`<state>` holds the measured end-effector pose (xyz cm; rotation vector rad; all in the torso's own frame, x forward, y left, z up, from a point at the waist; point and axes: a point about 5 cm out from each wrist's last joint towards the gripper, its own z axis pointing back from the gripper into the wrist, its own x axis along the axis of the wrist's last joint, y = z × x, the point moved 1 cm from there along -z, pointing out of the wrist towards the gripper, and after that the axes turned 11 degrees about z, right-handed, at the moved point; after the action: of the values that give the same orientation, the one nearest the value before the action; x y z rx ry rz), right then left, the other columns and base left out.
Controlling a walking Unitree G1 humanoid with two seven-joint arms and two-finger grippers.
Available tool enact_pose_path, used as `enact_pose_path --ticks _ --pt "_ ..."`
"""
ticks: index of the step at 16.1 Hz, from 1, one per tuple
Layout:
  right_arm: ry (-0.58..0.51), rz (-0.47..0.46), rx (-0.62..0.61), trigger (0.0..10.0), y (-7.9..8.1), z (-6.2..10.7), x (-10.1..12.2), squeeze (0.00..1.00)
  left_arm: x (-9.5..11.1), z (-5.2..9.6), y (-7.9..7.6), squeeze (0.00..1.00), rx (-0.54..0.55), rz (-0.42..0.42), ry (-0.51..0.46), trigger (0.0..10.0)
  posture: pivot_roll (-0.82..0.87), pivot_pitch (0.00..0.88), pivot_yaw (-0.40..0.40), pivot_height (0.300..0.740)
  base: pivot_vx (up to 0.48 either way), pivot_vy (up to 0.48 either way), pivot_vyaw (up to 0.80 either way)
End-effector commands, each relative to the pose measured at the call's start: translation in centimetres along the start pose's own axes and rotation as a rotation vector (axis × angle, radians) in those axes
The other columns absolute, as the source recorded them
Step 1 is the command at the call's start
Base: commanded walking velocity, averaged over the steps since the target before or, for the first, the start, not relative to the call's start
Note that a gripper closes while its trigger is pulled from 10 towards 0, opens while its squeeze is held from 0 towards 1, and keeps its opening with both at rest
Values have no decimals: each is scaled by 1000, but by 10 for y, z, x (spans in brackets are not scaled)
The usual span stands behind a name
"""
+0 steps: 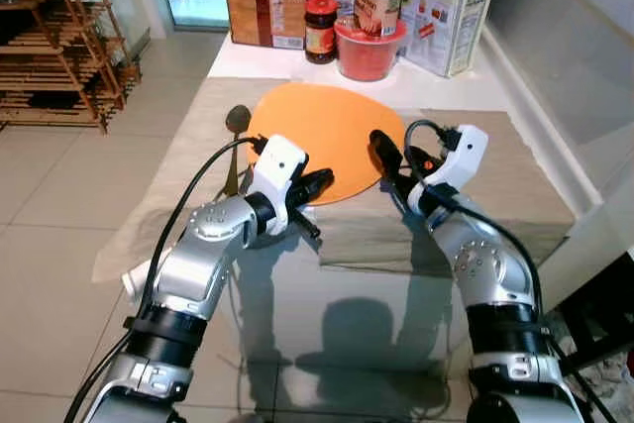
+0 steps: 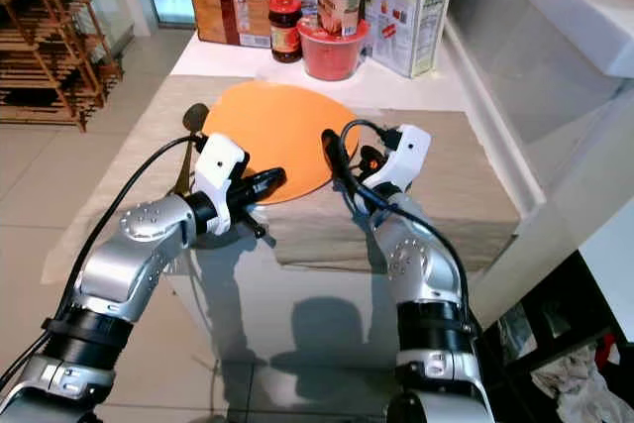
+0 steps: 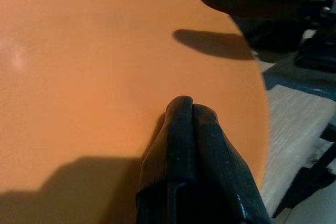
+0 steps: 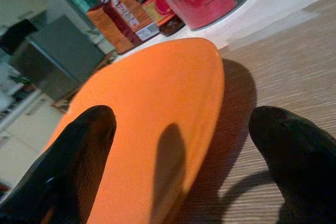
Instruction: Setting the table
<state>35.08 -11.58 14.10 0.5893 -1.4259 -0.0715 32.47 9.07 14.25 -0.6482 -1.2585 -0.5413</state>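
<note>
An orange plate (image 1: 327, 131) lies tilted on a beige cloth (image 1: 495, 175) that covers the table. A dark spoon (image 1: 236, 131) rests on the cloth just left of the plate. My left gripper (image 1: 319, 182) is shut at the plate's near edge. In the left wrist view its fingertips (image 3: 184, 108) are pressed together on top of the plate (image 3: 105, 66), with nothing between them. My right gripper (image 1: 401, 160) is open at the plate's right rim. In the right wrist view one finger (image 4: 86, 140) hangs over the plate (image 4: 152, 108) and the other over the cloth.
Groceries crowd the table's far end: a red tub (image 1: 369, 52), a jar (image 1: 320, 30), a brown box (image 1: 265, 12) and a white bag (image 1: 451, 7). A white counter (image 1: 575, 66) runs along the right. A wooden rack (image 1: 59, 47) stands on the tiled floor at the left.
</note>
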Motion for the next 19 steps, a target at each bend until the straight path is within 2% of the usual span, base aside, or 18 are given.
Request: enact_pose_path --ticks 1,3,5,11,16,17,19 --pt "44 -60 45 10000 6 -2 -9 0 -7 -2 -7 0 -43 18 26 10000 16 0 4 740 0 0 0" --pt "60 -62 65 10000 9 -4 -12 0 -6 -2 -9 0 -52 18 20 10000 18 0 4 740 0 0 0" --pt "76 -28 129 10000 21 -8 -13 0 -3 -2 -12 0 -71 14 9 10000 17 0 6 740 0 0 0" --pt "111 -20 158 10000 31 -21 -22 0 5 -4 -23 0 -118 21 -25 10000 23 0 4 740 0 0 0" --pt "118 -5 143 10000 25 -20 -26 0 3 -2 -27 0 -121 27 -34 10000 24 0 -2 740 0 0 0" --pt "109 21 132 10000 24 -20 -25 0 7 -3 -27 0 -114 4 -53 10000 25 0 -4 740 0 0 0" --pt "20 295 69 10000 18 -16 -13 0 40 -2 -22 0 -48 -94 -186 10000 27 0 -10 740 0 0 0"
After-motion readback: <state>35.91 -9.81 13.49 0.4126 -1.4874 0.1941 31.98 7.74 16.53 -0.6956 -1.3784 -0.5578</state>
